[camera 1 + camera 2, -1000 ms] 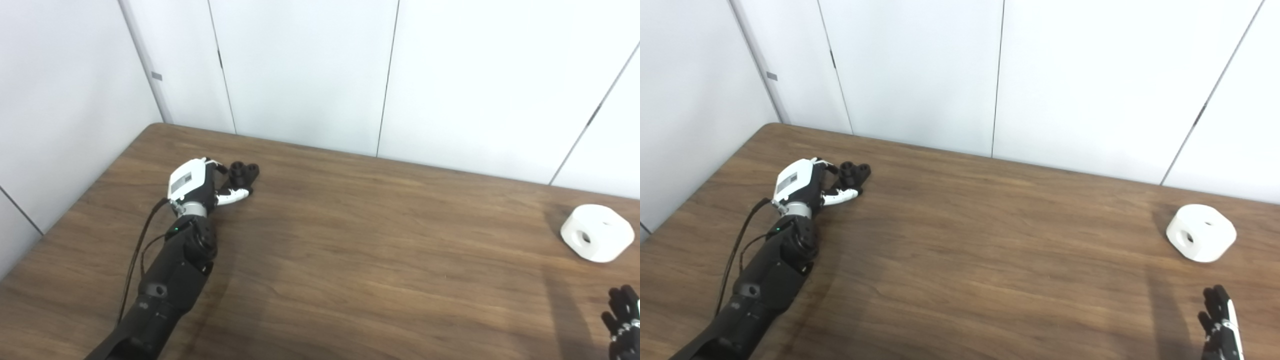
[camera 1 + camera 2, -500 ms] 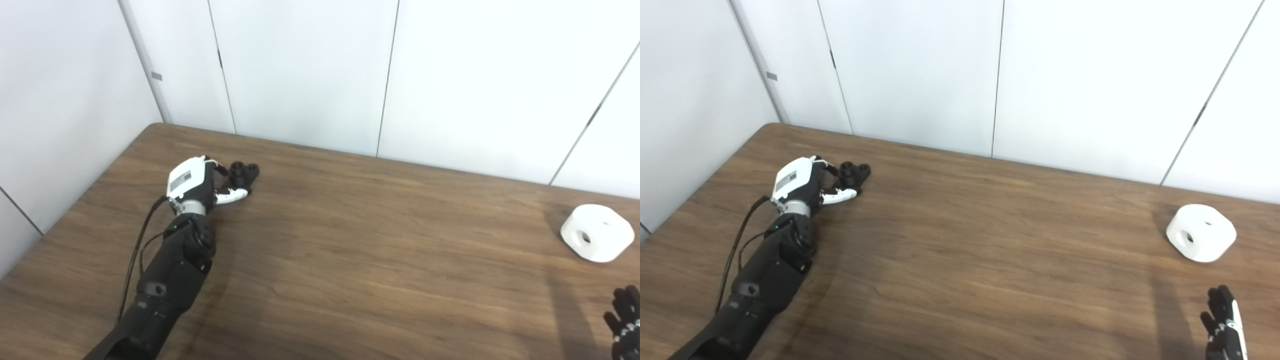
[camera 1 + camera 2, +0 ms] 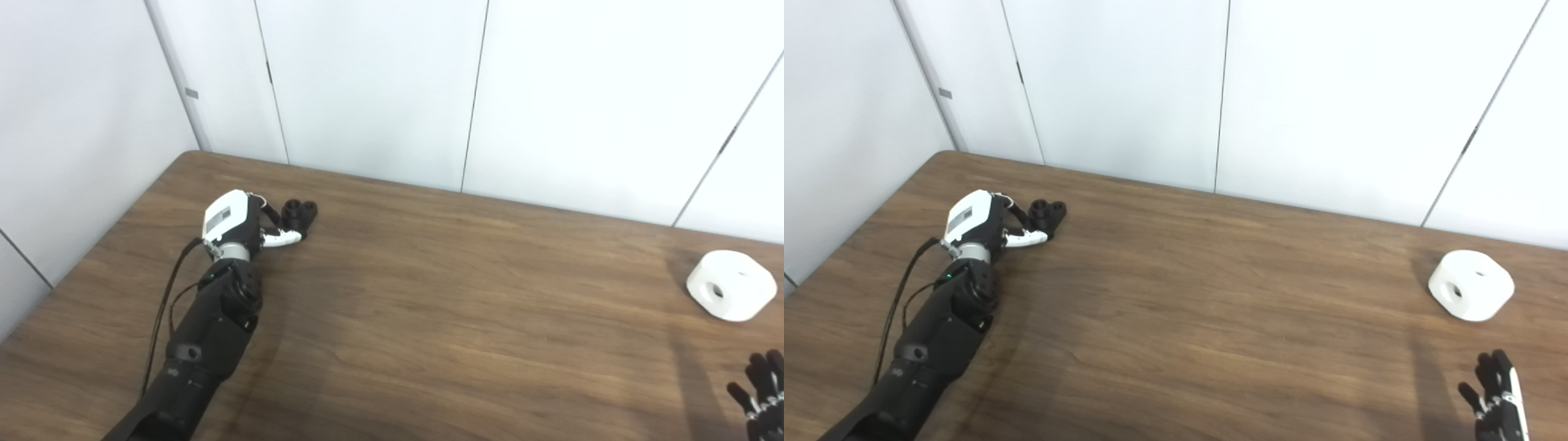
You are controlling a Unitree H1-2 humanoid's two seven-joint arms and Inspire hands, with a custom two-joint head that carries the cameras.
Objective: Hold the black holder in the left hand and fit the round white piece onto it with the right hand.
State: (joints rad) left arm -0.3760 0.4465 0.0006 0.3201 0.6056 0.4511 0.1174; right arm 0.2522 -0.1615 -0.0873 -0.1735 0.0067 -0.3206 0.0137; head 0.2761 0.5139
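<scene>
Far out at the left, the left hand (image 3: 236, 225) has its fingers (image 3: 283, 237) curled against the black holder (image 3: 299, 214) on the wooden table (image 3: 429, 294), though a firm grip cannot be told. Low at the right edge, the right hand (image 3: 1494, 398) hovers with fingers spread, empty, near the round white piece (image 3: 1471, 285).

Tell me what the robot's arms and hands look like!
The left arm is chunky and black, with a thin black cable looping beside it and a tiny green light near the wrist. The left hand has a white back with a grey patch, black fingers and a white thumb. The right hand looks black with white trim.
</scene>
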